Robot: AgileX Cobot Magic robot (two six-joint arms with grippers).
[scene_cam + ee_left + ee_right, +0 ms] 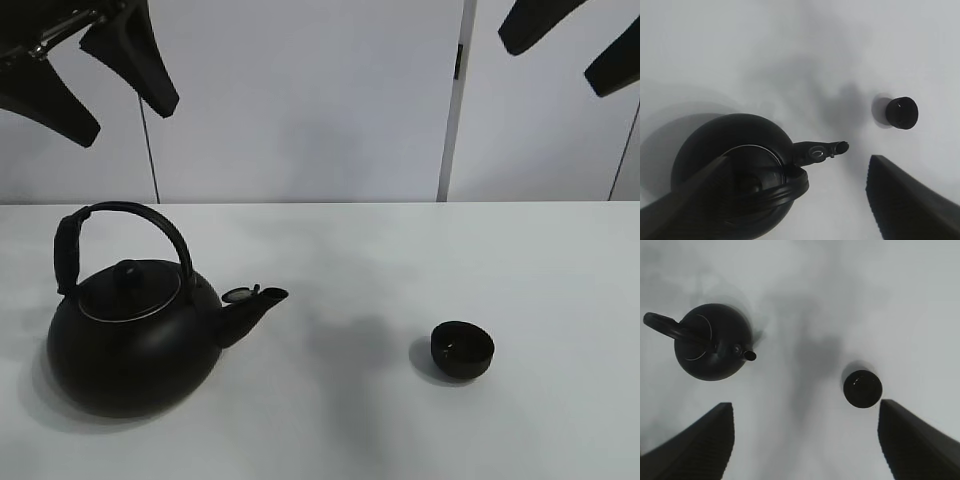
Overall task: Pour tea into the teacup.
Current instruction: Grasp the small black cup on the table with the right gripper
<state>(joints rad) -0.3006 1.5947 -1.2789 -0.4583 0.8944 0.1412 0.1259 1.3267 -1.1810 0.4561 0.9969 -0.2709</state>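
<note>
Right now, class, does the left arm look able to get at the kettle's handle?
Probably yes: the left hand hangs open above the kettle, and its arched handle stands upright with nothing over it.

The kettle (130, 340) is sitting on the table (350, 240) at the lower left of the frame, its spout (262, 300) pointing right toward the teacup (462, 350), which is standing well apart at the lower right. The left gripper (125, 115) is hanging at the upper left, the right gripper (557, 62) at the upper right.
</note>
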